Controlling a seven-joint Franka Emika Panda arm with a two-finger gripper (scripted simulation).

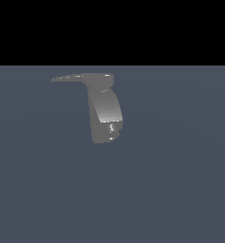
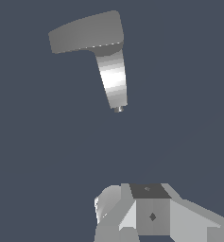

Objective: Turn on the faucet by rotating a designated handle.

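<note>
The faucet point(image 1: 105, 113) is a small grey curved body standing on the blue-grey floor, its stubby nozzle end low on the exterior view's right side. The handle point(image 1: 70, 77), a thin flat tapering blade, juts from the faucet's top toward the exterior view's left. The wrist view looks down on the same faucet point(image 2: 114, 78), and the handle point(image 2: 82, 34) shows there as a broad flat bar. My gripper point(image 2: 151, 210) shows only as white and grey blocks at the picture's edge, well apart from the faucet and touching nothing. Its fingers cannot be told apart. It is absent from the exterior view.
A plain blue-grey floor point(image 1: 180, 190) surrounds the faucet on all sides. Above its far edge the exterior view is black.
</note>
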